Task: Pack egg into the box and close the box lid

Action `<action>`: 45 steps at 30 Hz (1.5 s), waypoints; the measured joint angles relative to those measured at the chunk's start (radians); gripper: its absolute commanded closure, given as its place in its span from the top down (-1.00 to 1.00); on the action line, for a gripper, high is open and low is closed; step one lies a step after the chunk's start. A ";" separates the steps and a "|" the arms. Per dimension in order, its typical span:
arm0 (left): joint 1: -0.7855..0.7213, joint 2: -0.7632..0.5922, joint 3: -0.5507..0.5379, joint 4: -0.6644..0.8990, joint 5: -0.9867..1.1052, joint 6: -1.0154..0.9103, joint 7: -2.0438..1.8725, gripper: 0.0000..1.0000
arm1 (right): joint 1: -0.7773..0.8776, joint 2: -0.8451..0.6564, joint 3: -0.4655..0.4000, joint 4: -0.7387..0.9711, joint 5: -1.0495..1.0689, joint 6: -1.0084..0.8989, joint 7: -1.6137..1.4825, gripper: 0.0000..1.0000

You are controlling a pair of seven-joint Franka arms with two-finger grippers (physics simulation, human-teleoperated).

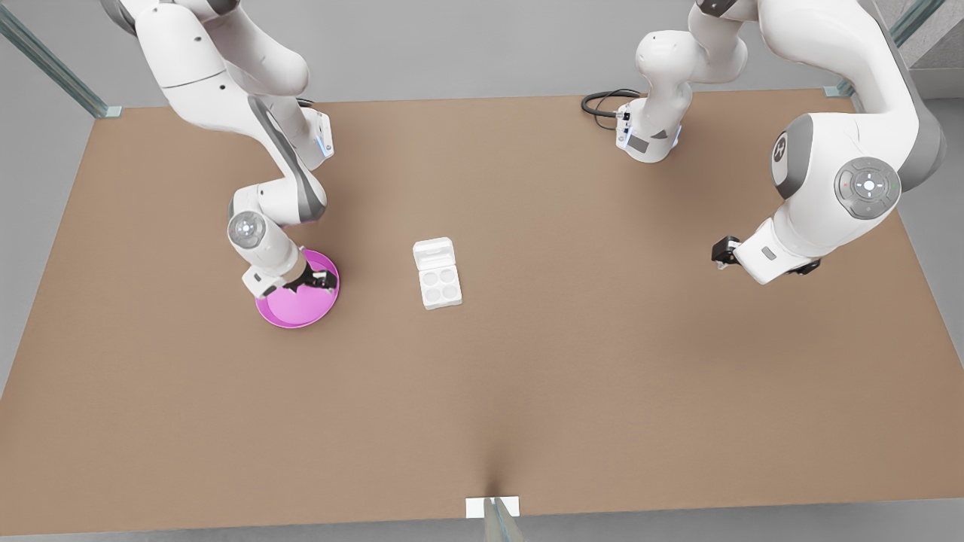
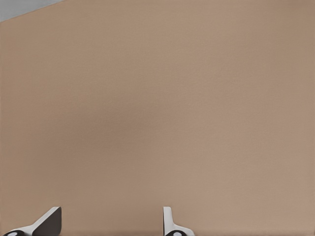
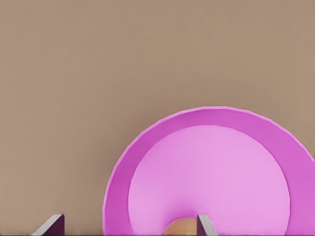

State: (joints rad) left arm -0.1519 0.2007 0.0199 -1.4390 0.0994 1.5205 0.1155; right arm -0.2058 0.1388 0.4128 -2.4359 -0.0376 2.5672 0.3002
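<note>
The tan egg [image 3: 179, 228] lies in a round pink plate [image 3: 211, 167], just inside one fingertip [image 3: 204, 224] of my right gripper [image 3: 128, 226], which is open and low over the plate [image 1: 297, 305]. In the front view this right gripper [image 1: 312, 282] is at the left, and it hides the egg there. The white box [image 1: 437, 275] sits mid-table with its four cups bare. The box lid [image 1: 434, 252] lies folded back flat on the far side. My left gripper [image 1: 724, 251] waits at the front view's right, open [image 2: 108, 226] over bare table.
A brown table [image 1: 527, 376] carries everything, with wide free room around the box. A black cable [image 1: 602, 102] loops by the far arm base. A small white bracket [image 1: 492, 507] sits at the table's near edge.
</note>
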 measured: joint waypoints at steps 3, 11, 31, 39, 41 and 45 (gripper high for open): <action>0.000 0.001 0.000 -0.003 0.000 0.000 0.000 1.00 | -0.002 -0.061 0.004 -0.052 0.000 0.001 0.019 1.00; 0.001 0.001 0.000 -0.005 0.000 0.000 0.000 1.00 | 0.008 -0.075 0.008 -0.077 0.002 0.006 0.066 1.00; 0.003 0.012 0.000 -0.006 0.000 0.002 0.000 1.00 | -0.066 0.077 0.006 -0.089 -0.001 0.115 0.120 1.00; 0.003 0.014 0.000 -0.006 0.000 0.002 0.000 1.00 | -0.072 0.116 0.006 -0.099 -0.003 0.146 0.126 1.00; 0.003 0.014 0.000 -0.006 0.000 0.002 0.000 1.00 | -0.072 0.111 0.007 -0.136 -0.003 0.163 0.127 1.00; 0.003 0.016 0.000 -0.006 0.000 0.002 0.000 1.00 | -0.072 0.111 0.007 -0.153 -0.003 0.196 0.129 1.00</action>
State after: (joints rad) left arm -0.1488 0.2166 0.0199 -1.4455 0.0998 1.5224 0.1153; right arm -0.2779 0.2496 0.4200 -2.5893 -0.0410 2.7627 0.4292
